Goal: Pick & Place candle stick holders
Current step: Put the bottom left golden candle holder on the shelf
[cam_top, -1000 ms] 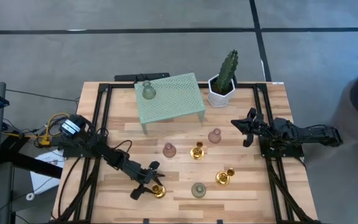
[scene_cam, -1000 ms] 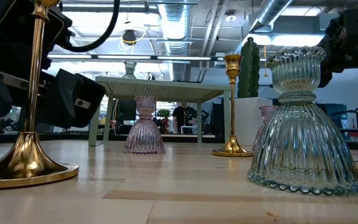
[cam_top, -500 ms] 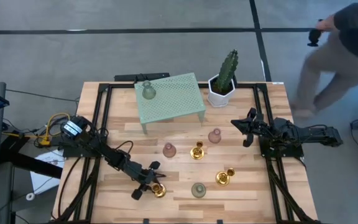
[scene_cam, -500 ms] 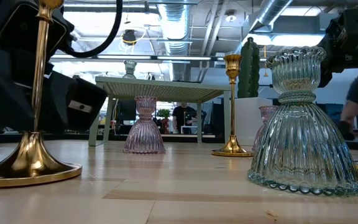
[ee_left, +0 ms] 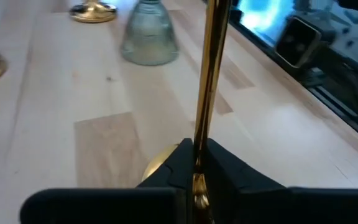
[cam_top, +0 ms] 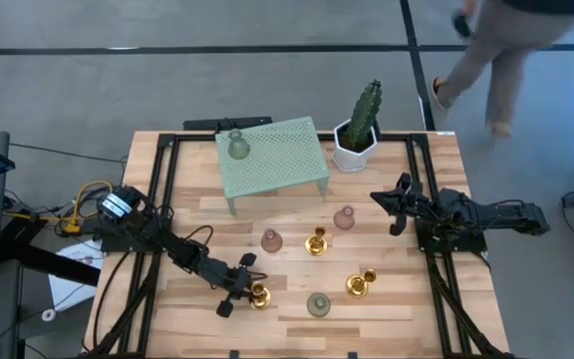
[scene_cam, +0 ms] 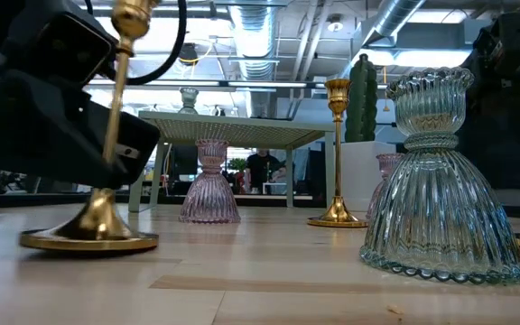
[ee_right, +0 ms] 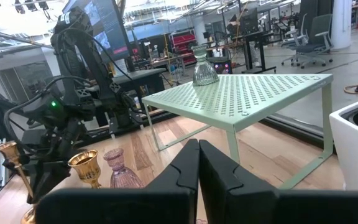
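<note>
left pincer (ee_left: 194,163) tight on tilted gold candle stick holder (ee_left: 211,81)

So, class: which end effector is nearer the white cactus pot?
Right. The right end effector sits just beside the white cactus pot; the left end effector is across the table, gripping a gold holder.

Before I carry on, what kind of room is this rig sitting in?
Most likely a robotics lab or open workshop: exposed ceiling ducts, rows of workstations with office chairs and a large monitor behind the wooden table, on a bare concrete floor.
</note>
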